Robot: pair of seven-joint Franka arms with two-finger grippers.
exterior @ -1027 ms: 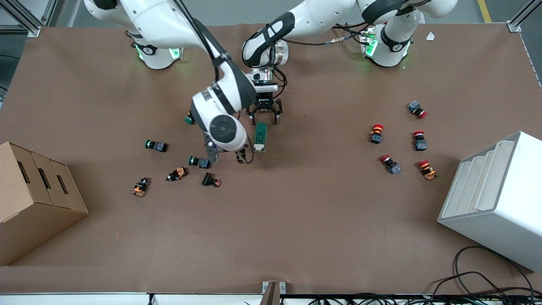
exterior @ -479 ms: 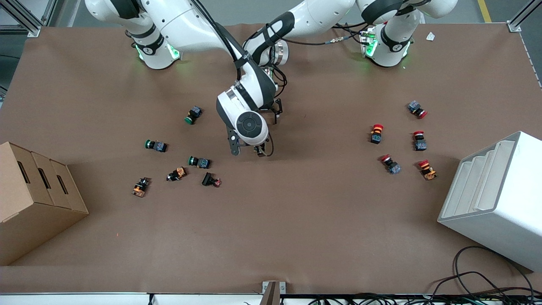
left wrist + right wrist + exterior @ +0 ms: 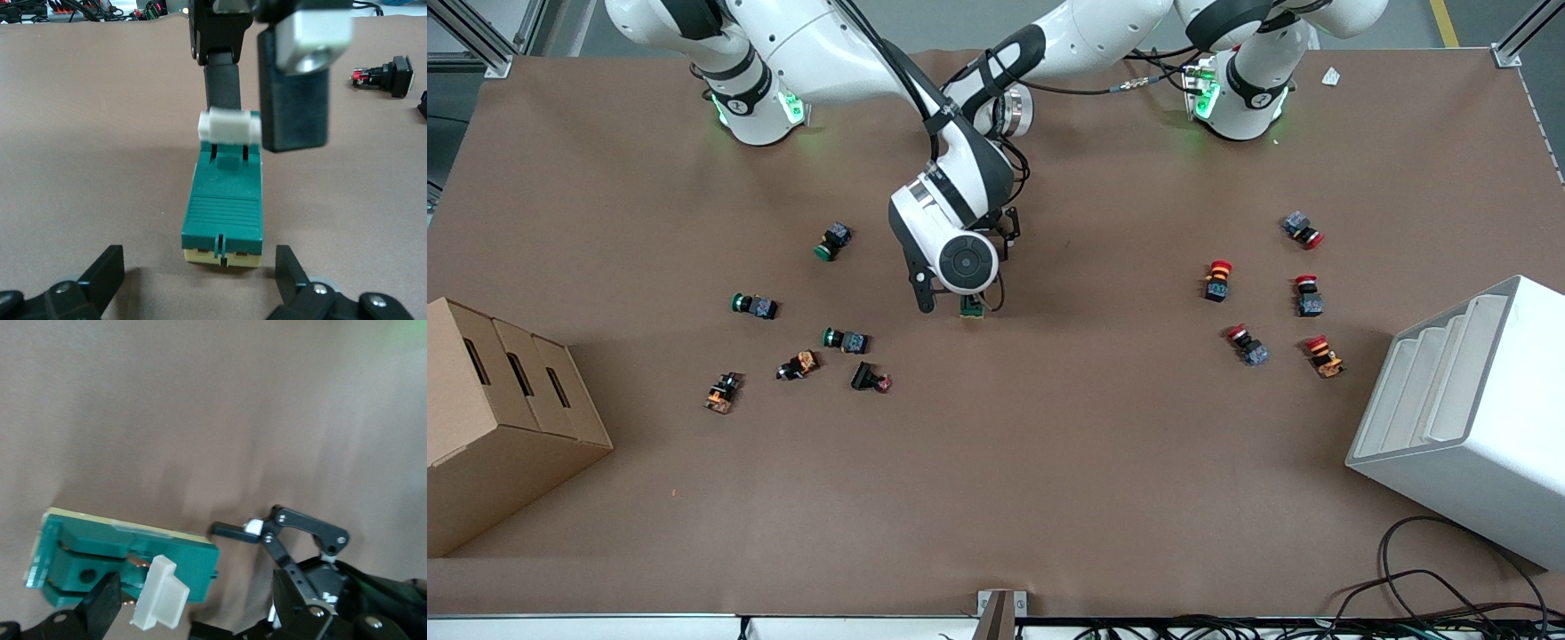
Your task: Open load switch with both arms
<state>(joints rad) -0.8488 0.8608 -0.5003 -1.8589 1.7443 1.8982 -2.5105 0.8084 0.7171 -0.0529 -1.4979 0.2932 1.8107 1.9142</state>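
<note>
The load switch (image 3: 971,308), a dark-green block on a cream base, lies flat mid-table, mostly covered by the right arm's wrist. Its white lever (image 3: 227,127) sticks up from the end of the switch (image 3: 223,207) away from my left gripper. My right gripper (image 3: 956,304) is open and low over that end, with the lever (image 3: 159,593) between its spread fingers (image 3: 103,607); whether a finger touches it I cannot tell. My left gripper (image 3: 198,280) is open at table level, facing the switch's other end with a small gap.
Green, orange and black push-buttons (image 3: 845,340) lie scattered toward the right arm's end. Red-capped ones (image 3: 1247,345) lie toward the left arm's end. A cardboard box (image 3: 498,418) and a white rack (image 3: 1467,418) stand at the table's two ends.
The right arm swung from beside the switch to over it, and its open fingers came down around the white lever. The left gripper and the switch stayed put.
</note>
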